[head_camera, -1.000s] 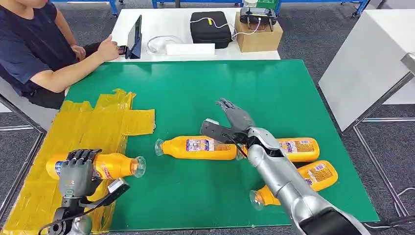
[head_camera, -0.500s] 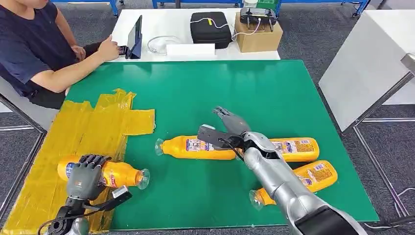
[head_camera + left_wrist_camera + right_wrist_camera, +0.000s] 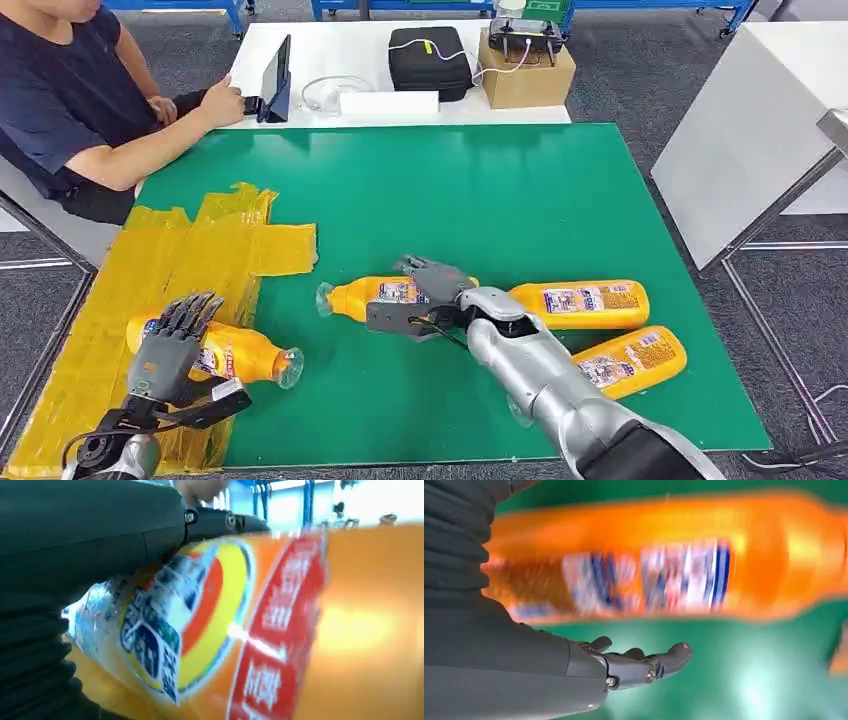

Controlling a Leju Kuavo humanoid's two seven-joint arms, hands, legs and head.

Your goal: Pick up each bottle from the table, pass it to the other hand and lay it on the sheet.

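At lower left of the head view the left hand (image 3: 165, 352) has spread its fingers off the bottle on the yellow sheet (image 3: 245, 356), now lying released, while the right hand (image 3: 425, 300), fingers open, has dropped over the middle bottle (image 3: 375, 297) on the tabletop (image 3: 480, 190).

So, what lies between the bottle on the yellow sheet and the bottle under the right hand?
In the head view, only bare green table separates the left bottle from that one.

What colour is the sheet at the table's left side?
Yellow; the sheet shows best in the head view.
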